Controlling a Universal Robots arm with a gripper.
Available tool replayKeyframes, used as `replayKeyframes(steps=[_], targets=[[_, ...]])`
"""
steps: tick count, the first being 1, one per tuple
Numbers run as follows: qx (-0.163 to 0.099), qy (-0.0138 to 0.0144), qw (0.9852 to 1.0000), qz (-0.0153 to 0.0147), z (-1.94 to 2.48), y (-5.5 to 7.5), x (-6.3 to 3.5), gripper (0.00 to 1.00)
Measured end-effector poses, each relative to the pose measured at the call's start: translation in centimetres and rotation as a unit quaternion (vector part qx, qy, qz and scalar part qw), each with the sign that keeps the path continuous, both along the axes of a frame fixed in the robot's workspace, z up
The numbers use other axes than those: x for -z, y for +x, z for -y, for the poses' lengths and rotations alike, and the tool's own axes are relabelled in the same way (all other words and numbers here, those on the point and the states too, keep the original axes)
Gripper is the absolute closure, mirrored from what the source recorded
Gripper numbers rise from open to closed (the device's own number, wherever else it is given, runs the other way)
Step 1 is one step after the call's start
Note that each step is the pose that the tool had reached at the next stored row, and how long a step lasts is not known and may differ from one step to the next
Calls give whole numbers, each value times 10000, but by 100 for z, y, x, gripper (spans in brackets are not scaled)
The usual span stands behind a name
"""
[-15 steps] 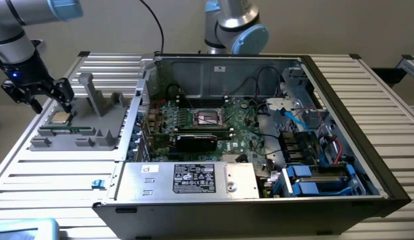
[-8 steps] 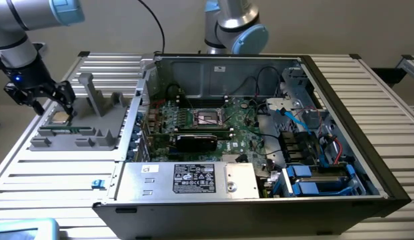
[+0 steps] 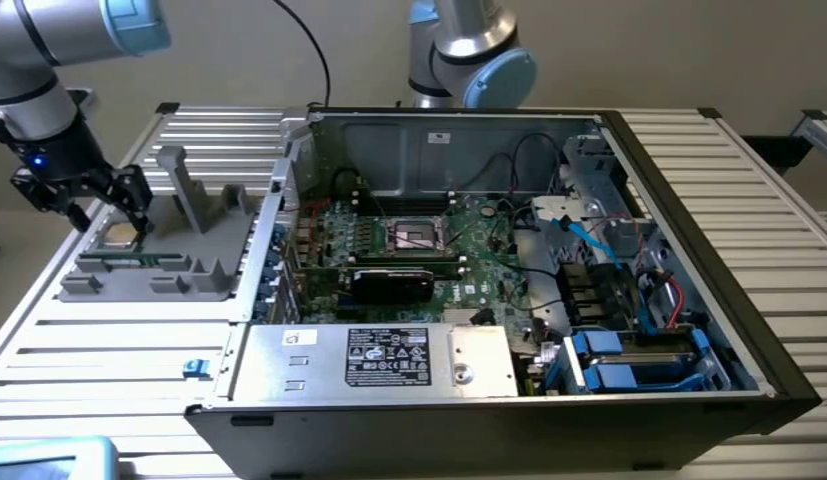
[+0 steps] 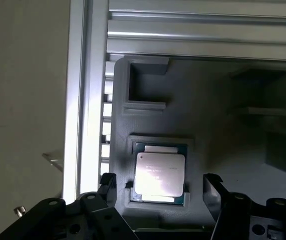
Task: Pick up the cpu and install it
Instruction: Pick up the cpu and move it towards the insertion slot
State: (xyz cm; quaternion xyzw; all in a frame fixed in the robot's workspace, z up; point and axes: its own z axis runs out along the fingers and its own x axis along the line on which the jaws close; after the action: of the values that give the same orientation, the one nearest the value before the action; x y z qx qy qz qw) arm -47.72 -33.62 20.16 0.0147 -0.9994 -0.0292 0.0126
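Black fingers (image 4: 107,186) of my pincer (image 4: 159,184) spread apart, one on either side of the cpu (image 4: 160,174), cpu lying flat in a square recess of the grey holder tray (image 4: 208,110), open computer case (image 3: 427,150) on the exterior view's right.

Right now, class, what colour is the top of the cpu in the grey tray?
The cpu is shiny silver on top, with a green edge; clearest in the wrist view.

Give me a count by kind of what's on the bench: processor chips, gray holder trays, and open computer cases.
cpu: 1
gray holder tray: 1
open computer case: 1
Total: 3
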Motion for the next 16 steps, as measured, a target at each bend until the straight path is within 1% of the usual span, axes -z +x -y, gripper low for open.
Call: replayKeyframes(steps=[2,3,4,5,7,8,9,10,13,16], targets=[[34,-2,10000,0,-4,0,3,21],[39,-12,10000,0,-9,0,5,21],[41,-34,10000,0,-18,0,6,21],[41,-75,10000,1,-33,0,7,21],[40,-198,9998,4,-67,0,9,21],[41,-216,9998,20,-75,-1,9,21],[41,-216,9998,36,-75,-2,14,21],[41,-214,9998,41,-75,-2,20,21],[42,-187,9998,44,-77,-2,56,21],[42,-186,9998,44,-76,-2,99,21]])
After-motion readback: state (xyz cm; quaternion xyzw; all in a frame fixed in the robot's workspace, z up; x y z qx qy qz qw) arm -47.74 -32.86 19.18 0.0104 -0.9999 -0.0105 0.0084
